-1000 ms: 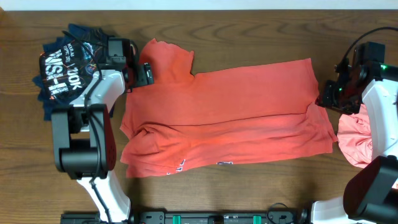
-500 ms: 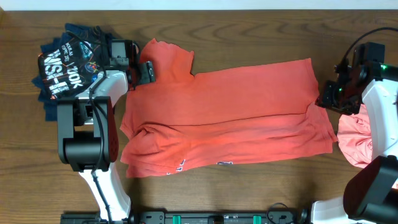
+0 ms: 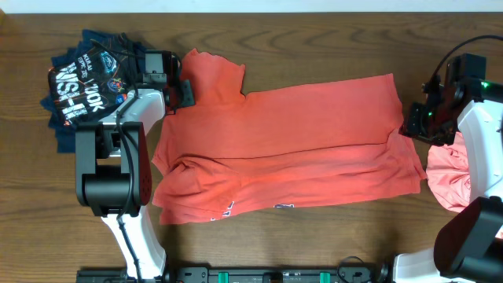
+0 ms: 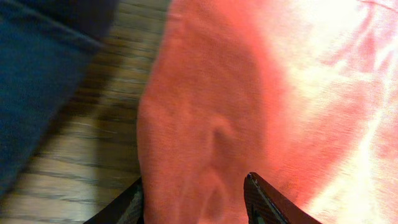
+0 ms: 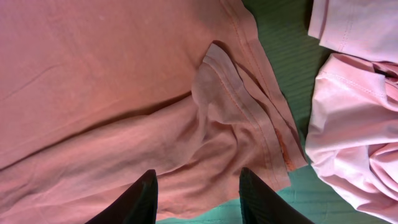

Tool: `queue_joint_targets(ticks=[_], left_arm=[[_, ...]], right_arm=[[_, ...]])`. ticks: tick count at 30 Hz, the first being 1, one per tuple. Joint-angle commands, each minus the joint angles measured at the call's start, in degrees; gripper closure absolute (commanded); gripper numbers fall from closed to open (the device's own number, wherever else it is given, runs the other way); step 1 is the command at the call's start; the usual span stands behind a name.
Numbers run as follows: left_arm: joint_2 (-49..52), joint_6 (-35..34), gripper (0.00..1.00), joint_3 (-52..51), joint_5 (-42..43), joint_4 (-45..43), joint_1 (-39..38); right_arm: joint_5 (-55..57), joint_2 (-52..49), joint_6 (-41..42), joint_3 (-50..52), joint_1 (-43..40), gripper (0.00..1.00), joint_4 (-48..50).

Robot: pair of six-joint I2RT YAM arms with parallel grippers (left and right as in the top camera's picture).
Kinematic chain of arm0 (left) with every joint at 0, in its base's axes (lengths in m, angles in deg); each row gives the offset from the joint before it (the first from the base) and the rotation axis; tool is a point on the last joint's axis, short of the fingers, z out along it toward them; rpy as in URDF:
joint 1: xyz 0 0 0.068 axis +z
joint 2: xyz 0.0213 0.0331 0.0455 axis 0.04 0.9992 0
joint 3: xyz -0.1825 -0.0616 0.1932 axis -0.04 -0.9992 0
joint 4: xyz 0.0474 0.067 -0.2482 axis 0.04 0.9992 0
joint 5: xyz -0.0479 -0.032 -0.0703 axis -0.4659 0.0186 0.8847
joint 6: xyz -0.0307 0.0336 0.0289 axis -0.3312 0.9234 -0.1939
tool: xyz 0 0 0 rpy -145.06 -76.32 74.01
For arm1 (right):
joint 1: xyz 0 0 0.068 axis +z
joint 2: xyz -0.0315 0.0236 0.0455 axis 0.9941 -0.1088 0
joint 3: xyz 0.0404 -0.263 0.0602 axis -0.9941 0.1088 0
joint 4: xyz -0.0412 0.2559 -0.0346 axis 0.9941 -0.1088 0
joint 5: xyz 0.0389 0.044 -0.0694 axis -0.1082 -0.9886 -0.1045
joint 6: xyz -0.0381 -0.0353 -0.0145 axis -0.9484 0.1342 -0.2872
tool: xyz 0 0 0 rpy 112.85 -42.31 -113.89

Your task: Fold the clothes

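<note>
The coral-red shirt [image 3: 299, 149] lies spread and partly folded across the bench [image 3: 314, 31]. Its sleeve sits between the parted fingers of the left gripper [image 4: 193, 190], while the right gripper [image 5: 198, 186] hangs over the opposite hem, fingers likewise apart and empty. A shallow pinch at either end could catch only one layer or slip off, dragging the fold crooked.

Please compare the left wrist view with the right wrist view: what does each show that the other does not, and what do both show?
Only the left wrist view shows a dark navy-blue cloth at its left edge. Only the right wrist view shows a crumpled pale salmon-pink garment at its right side and a turned-back hem corner. Both show the soft coral-red cotton T-shirt lying on the table, under fingertips that stand apart: the left gripper in one, the right gripper in the other.
</note>
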Motion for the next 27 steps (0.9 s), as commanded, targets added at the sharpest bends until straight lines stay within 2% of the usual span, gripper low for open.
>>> queue_joint_targets(ticks=[1,7,8,11,12,23,27], left_arm=[[1.3,-0.2,0.53,-0.5,6.3,1.7,0.0],[-3.8,-1.0,0.66,-0.5,8.4,6.8,0.0],[-4.9,-1.0,0.7,-0.5,8.3,8.0,0.0],[-8.2,-1.0,0.92,-0.5,8.4,11.7,0.0],[-8.8,-1.0,0.94,-0.5,8.4,12.8,0.0],[-10.2,-1.1,0.94,-0.5,8.4,21.7,0.0],[-10.2,-1.0,0.94,-0.5,8.3,24.0,-0.1]], right_arm=[[-0.2,-0.2,-1.7,-0.4,1.1,0.59,-0.4],[0.0,-2.2,-1.6,-0.3,1.1,0.57,0.0],[0.0,-2.8,-1.6,-0.3,1.1,0.58,0.7],[-0.5,-4.9,-2.4,-0.3,1.1,0.54,5.1],[-0.7,-5.7,-3.0,-0.3,1.2,0.54,7.0],[-3.4,-12.5,-2.8,-0.4,3.0,0.5,32.1],[-2.7,-15.0,-3.1,-2.4,4.2,0.47,34.6]])
